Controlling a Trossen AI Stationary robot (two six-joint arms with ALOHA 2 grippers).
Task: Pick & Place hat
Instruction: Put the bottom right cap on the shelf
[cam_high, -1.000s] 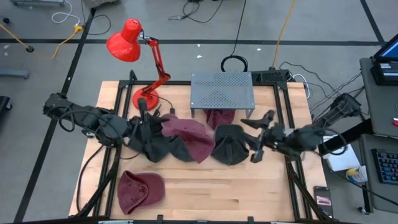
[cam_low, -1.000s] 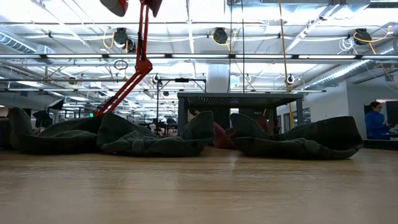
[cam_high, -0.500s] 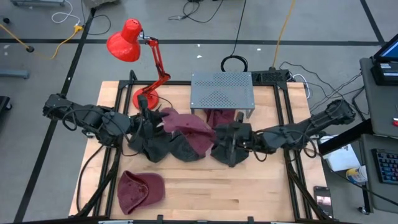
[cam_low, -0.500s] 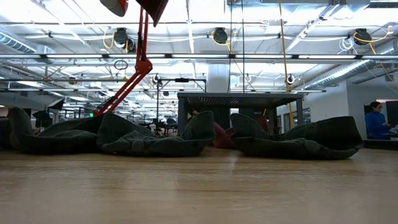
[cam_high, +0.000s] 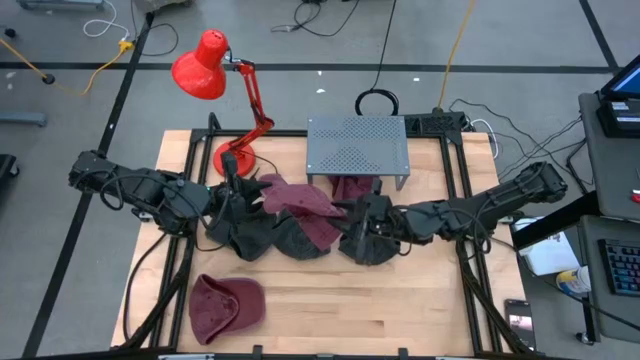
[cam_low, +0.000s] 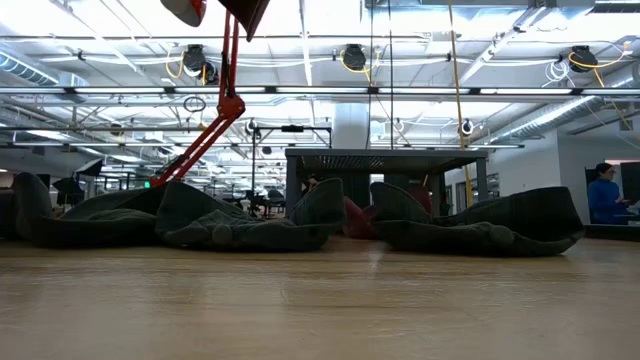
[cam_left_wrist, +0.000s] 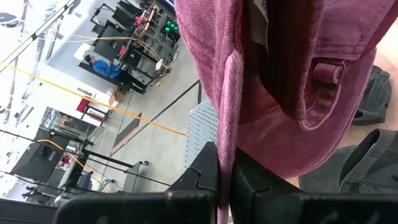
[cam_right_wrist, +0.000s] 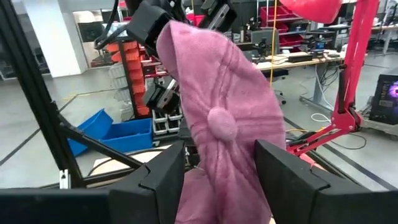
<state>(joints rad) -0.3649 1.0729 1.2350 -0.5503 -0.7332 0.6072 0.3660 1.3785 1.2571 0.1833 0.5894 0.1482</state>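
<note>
While the left tool (cam_left_wrist: 224, 177) stayed pinched shut on a fold of the maroon hat's cloth, it held that hat up above the dark hats (cam_high: 265, 238) near the table's (cam_high: 400, 315) middle. The right tool (cam_right_wrist: 217, 171) stood half open with its fingers (cam_right_wrist: 283, 168) either side of the hanging crown — around it, not yet clamped, as far as I could judge. The hat lay straight ahead of the right tool, its long axis hanging down from the left grip, so the right arm seemed the one placed to take it. The right wrist view showed the crown between the fingers; from above, the fingers could also be seen at the hat. A second maroon hat (cam_high: 226, 305) lay apart near the front edge.
</note>
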